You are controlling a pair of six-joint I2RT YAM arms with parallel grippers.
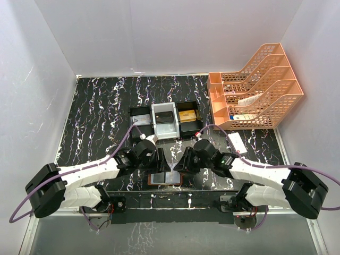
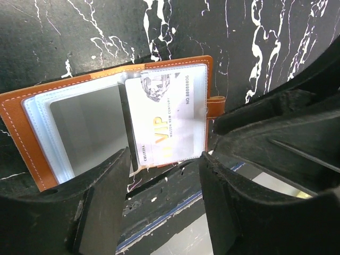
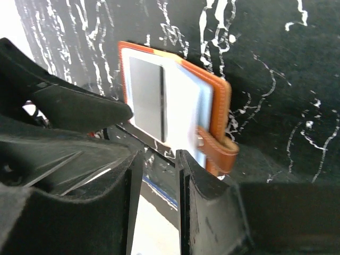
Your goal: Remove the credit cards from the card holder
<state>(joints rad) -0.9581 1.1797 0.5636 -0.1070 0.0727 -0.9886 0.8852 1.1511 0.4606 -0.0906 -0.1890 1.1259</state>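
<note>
- Hovering just over the far edge of the small brown leather book-style card holder (image 2: pixel 122 106), the left gripper (image 2: pixel 164 196) had its black jaws well apart with nothing between them, aimed at the holder's near edge.
- The right gripper (image 3: pixel 158 196) hung at the holder's right side, by the little brown clasp tab (image 3: pixel 218 151). Its jaws were parted only narrowly, and no object showed in the gap.
- The holder lay spread open and flat on the black white-veined marble table (image 1: pixel 95 117), between the two grippers and close to the near edge.
- Two thin rectangular credit cards sat inside the holder's clear pockets: a pale one printed "VIP" (image 2: pixel 170 119) on the clasp side and a plain grey one (image 2: pixel 87 133) on the other leaf.
- By my reading the holder was open but neither card had been drawn out, so the extraction itself remained.
- A small white flat piece (image 1: pixel 237 142) lay beyond and to the right of the holder. Whether it was a card, I could not tell.
- Farther beyond the holder stood a black-and-white compartment tray (image 1: pixel 154 121).
- Farthest, beyond and right of the holder, was an orange mesh file rack (image 1: pixel 265 90).
</note>
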